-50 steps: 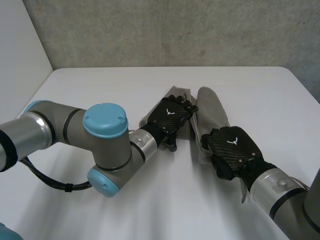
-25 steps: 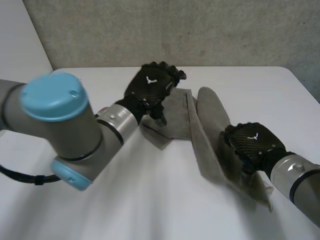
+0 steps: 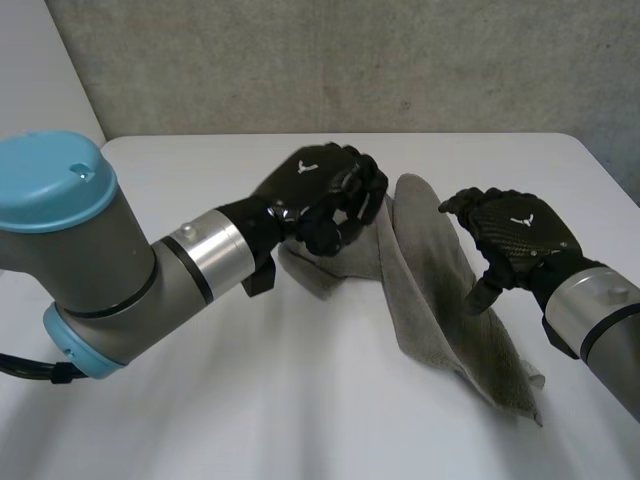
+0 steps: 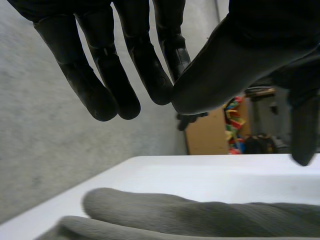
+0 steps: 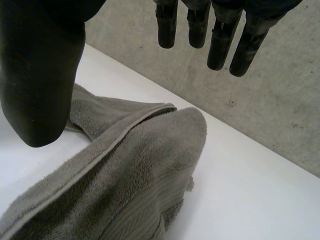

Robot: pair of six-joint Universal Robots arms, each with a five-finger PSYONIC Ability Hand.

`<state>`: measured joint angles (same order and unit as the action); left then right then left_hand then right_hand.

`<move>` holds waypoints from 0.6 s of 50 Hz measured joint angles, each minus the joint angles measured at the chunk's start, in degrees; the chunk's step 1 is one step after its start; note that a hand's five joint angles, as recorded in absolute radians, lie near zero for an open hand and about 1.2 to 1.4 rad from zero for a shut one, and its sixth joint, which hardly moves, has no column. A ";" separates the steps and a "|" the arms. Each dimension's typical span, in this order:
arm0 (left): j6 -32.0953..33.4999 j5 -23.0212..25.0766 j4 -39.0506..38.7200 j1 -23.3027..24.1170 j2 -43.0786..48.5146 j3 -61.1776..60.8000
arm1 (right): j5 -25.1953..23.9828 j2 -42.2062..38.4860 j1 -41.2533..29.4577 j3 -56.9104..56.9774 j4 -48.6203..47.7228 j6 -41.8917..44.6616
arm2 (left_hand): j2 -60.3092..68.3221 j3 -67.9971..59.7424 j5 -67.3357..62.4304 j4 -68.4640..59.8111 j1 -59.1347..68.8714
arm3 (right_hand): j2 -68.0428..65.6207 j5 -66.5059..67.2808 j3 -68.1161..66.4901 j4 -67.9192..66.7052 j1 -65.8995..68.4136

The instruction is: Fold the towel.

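A grey towel (image 3: 430,290) lies rumpled in long folds on the white table (image 3: 200,400), running from the middle toward the near right. My left hand (image 3: 320,190) hovers over the towel's far left part with its fingers curled in to the thumb. In the left wrist view this hand (image 4: 225,65) holds nothing, and the towel (image 4: 175,215) lies below it. My right hand (image 3: 515,235) is raised beside the towel's right edge, fingers spread. In the right wrist view this hand (image 5: 40,75) stands open above the towel (image 5: 125,175), apart from it.
A grey wall (image 3: 350,60) rises behind the table's far edge. Bare table lies to the left of the towel and in front of it. A brown box with coloured things (image 4: 235,125) stands far beyond the table in the left wrist view.
My left hand lifted off the towel and its fingers curled shut. My right hand let go of the towel's near edge, opened and rose to the right.
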<state>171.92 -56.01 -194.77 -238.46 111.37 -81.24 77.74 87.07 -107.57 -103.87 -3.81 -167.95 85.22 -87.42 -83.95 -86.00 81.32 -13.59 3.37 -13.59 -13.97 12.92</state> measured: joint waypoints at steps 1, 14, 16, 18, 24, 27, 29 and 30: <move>-0.40 1.14 -0.03 -0.03 0.38 0.02 | 0.05 -0.12 0.06 -0.52 -0.75 0.06 | 0.00 -0.03 0.00 0.00 0.00 | 0.00 0.00 0.00 0.00 0.00; -2.09 9.11 -0.95 -0.16 2.53 -1.00 | -0.26 -2.65 0.15 -4.33 -7.35 0.28 | 0.00 -0.20 0.00 0.00 0.00 | 0.00 0.00 0.00 0.00 0.00; -2.00 9.15 -1.15 -0.16 2.64 -1.15 | -0.30 -3.29 0.13 -4.38 -7.52 0.27 | 0.00 -0.22 0.00 0.00 0.00 | 0.00 0.00 0.00 0.00 0.00; -1.87 9.07 -1.41 -0.16 2.82 -1.31 | -0.32 -4.18 0.10 -4.34 -7.61 0.26 | 0.00 -0.22 0.00 0.00 0.00 | 0.00 0.00 0.00 0.00 0.00; -1.67 8.81 -1.68 -0.15 3.09 -1.41 | -0.32 -5.28 0.08 -4.20 -7.53 0.28 | -1.06 2.76 0.22 1.75 -0.02 | 0.00 0.00 0.00 0.00 0.00; -1.57 8.71 -1.70 -0.15 3.15 -1.41 | -0.31 -5.43 0.10 -4.15 -7.47 0.30 | -4.54 7.05 2.07 5.42 -0.60 | 0.00 0.00 0.00 0.00 0.00; -1.50 8.66 -1.72 -0.15 3.19 -1.41 | -0.28 -5.44 0.13 -4.11 -7.45 0.32 | -10.35 12.84 8.26 11.30 -5.55 | 0.00 0.00 0.00 0.00 0.00; -1.48 8.65 -1.73 -0.15 3.20 -1.41 | -0.28 -5.43 0.13 -4.10 -7.45 0.32 | -11.53 13.99 9.85 12.68 -7.33 | 0.00 0.00 0.00 0.00 0.00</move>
<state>170.43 -47.36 -196.49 -238.61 114.57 -82.64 77.46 81.64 -107.44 -107.97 -11.26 -167.63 73.69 -73.43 -74.10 -73.32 73.98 -13.59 3.37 -13.59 -13.97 12.92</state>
